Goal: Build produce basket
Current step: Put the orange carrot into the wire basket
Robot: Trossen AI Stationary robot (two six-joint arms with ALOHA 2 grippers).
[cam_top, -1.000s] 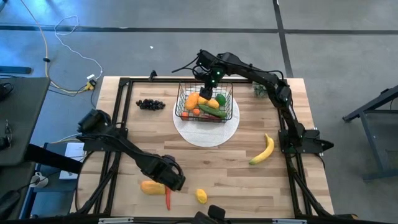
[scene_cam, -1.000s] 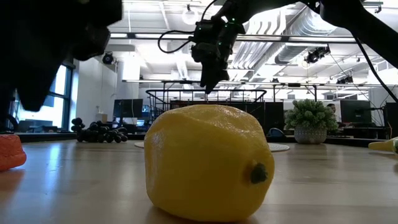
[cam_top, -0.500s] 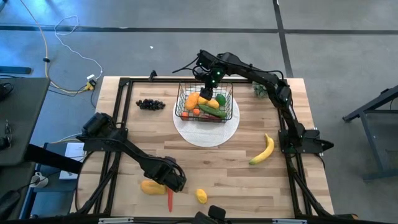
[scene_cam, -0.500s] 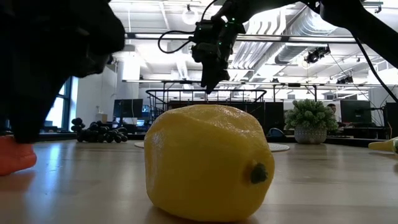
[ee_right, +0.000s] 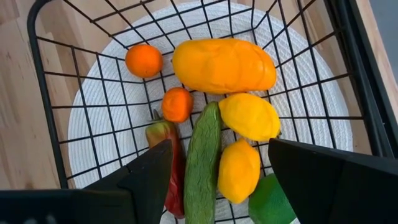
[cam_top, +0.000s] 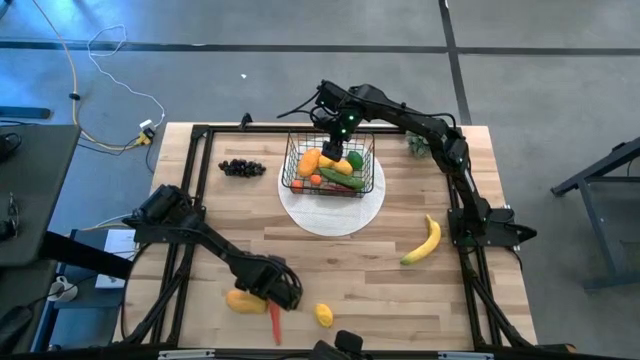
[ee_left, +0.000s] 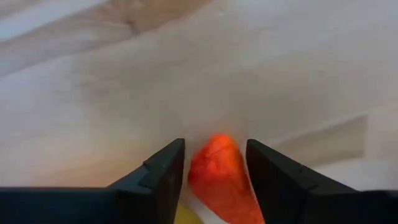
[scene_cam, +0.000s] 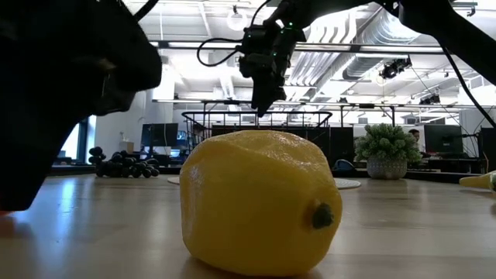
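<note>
The black wire basket [cam_top: 288,165] stands on a white disc [cam_top: 335,215] at the far middle. It holds a mango [ee_right: 224,65], two lemons [ee_right: 249,115], a cucumber [ee_right: 202,162], a chilli [ee_right: 169,168] and other small produce. My right gripper [ee_right: 219,149] hangs open above it, touching nothing. Near the front edge, my left gripper [cam_top: 278,292] points down. Its fingers stand on either side of the upper end of a red chilli [ee_left: 217,180] that lies on the table. An orange-yellow mango [cam_top: 240,300] lies beside it. My left gripper comes from above with one finger [ee_left: 165,171] on each side of the red chilli's upper end [ee_left: 214,155]. The gaps are very narrow, and I cannot tell whether either finger touches it. The chilli lies on the table.
A lemon [cam_top: 323,315] lies at the front middle and fills the low view [scene_cam: 260,201]. A banana [cam_top: 423,242] lies at the right, dark grapes [cam_top: 241,168] at the far left, and a green plant clump [cam_top: 418,145] at the far right corner.
My left gripper has sunk toward the table over the red chilli beside the mango. In the low view its dark bulk now hides the orange fruit at the left.
</note>
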